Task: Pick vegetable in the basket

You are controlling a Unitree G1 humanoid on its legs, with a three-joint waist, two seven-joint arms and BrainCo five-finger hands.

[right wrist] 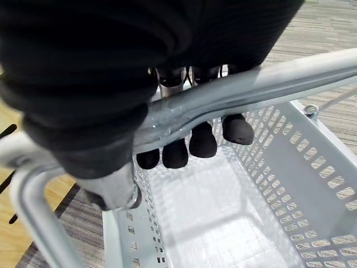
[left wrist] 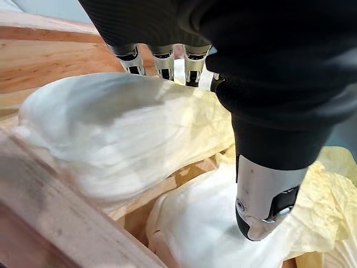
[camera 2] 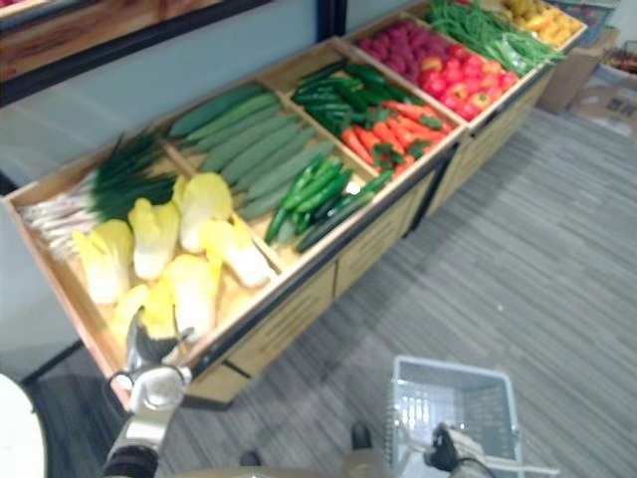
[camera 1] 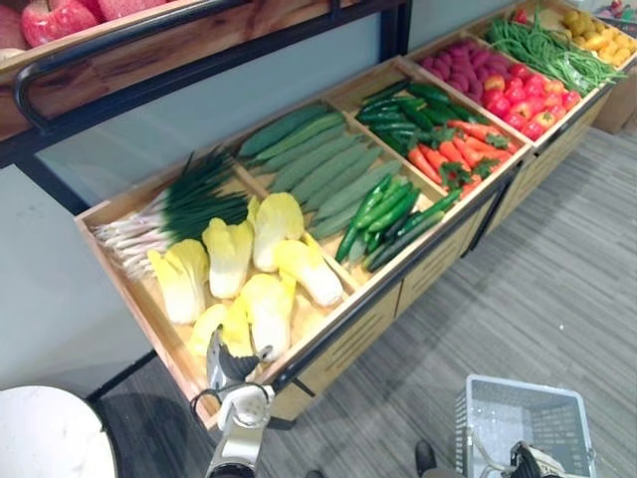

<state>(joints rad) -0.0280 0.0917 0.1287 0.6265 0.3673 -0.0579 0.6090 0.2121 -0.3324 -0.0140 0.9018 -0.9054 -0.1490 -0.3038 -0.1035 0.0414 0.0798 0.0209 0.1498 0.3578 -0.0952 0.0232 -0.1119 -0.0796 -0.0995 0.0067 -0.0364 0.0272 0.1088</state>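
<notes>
No words, numbers or signs can be read on the wooden stand [camera 1: 348, 339], the cabbages [camera 1: 274, 227] or the grey basket [camera 1: 530, 381].

The left arm [camera 1: 237, 443] reaches up to the crate [camera 1: 119, 194] at its near left corner, wrist straight. The left hand [camera 1: 229, 364] lies over the crate's front rim, palm facing right. Its fingers [left wrist: 162, 59] are stretched out flat and the thumb [left wrist: 261, 207] is spread apart, its tip resting on a cabbage [left wrist: 195, 234] inside the crate. The right hand [camera 2: 444, 449] hangs low, well to the right of the crate, fingers [right wrist: 202, 139] curled round a basket handle [right wrist: 273, 81].
</notes>
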